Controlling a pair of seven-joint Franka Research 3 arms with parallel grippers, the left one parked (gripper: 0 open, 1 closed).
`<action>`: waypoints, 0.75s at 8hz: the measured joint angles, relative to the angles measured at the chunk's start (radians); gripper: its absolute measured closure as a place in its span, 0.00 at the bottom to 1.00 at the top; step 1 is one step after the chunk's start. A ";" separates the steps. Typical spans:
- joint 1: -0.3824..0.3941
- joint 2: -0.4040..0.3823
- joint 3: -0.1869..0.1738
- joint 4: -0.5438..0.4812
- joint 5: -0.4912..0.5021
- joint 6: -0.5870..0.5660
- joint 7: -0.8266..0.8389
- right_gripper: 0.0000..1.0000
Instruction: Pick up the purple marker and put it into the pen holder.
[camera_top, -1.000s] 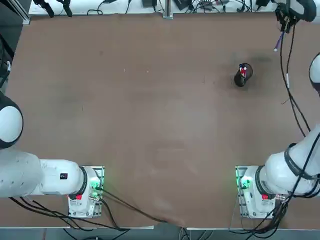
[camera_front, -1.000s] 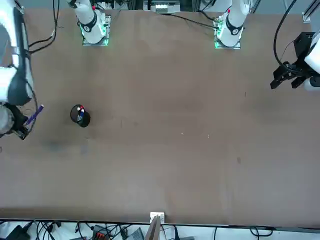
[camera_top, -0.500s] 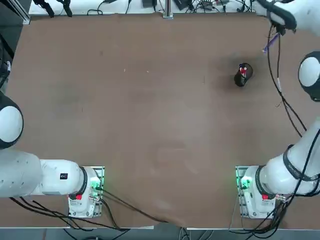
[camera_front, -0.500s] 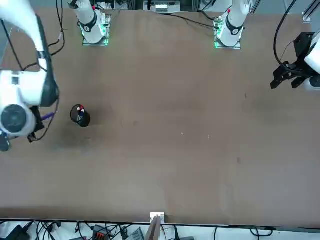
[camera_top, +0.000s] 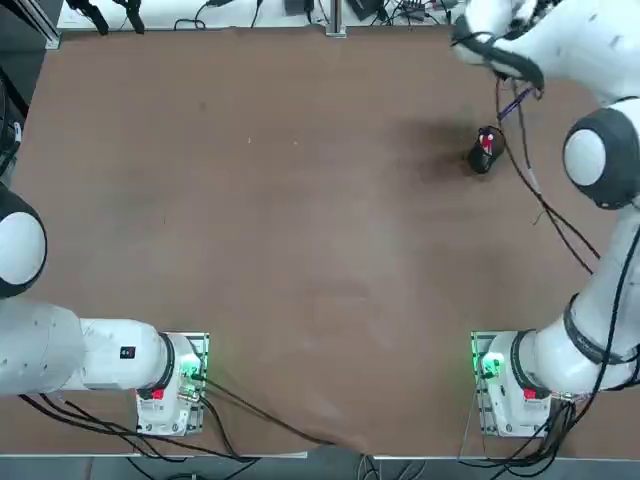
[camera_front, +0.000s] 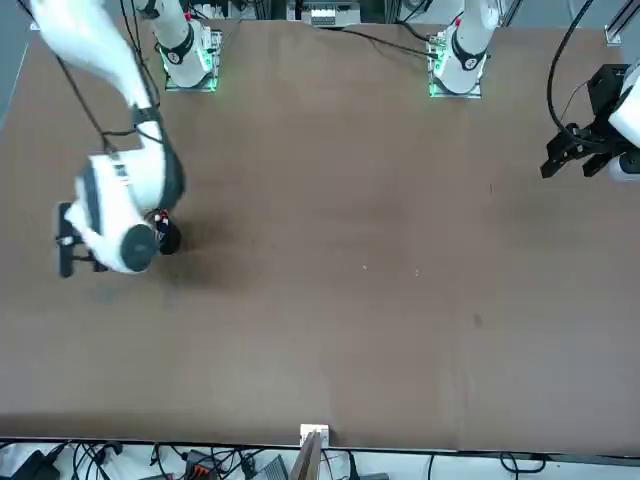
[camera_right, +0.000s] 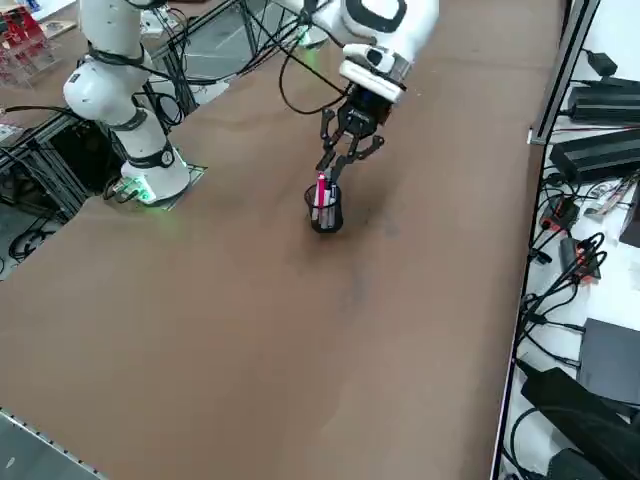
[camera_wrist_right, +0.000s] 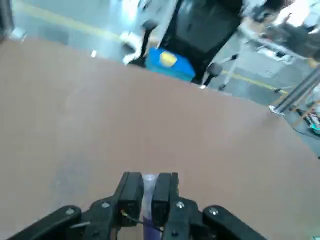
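Marker, top view: the purple marker (camera_top: 515, 103) pokes out from under the right arm (camera_top: 590, 60) at a slant; from overhead its near end comes close to the pen holder (camera_top: 486, 150), though I can't judge the height between them.
Pen holder, top view: a black cup on the table (camera_top: 300, 220), with red-tipped pens (camera_top: 486, 140) in it; they take up some of the mouth, so the marker will probably want the free part.
Arm, front view: it bends over the cup and covers part of it; the marker can't be made out from here, so this side is little help for aiming.
Cup, right side view: it stands mouth up, ready to take a pen; the right gripper (camera_right: 330, 165) hangs over and just beside its rim, presumably to line up the drop; a pink pen (camera_right: 320, 190) sticks up in it.
Grip, right wrist view: the two fingers are clamped on the marker, which runs between them; that pinch should keep it steady, but the slant could catch the rim; I'd say it needs tipping upright and centring before it is lowered and let go.
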 joint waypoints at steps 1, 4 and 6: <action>0.029 0.031 -0.001 -0.001 -0.047 -0.049 0.085 0.85; 0.041 0.071 -0.016 -0.001 -0.143 -0.118 0.169 0.85; 0.054 0.075 -0.017 0.000 -0.143 -0.163 0.188 0.85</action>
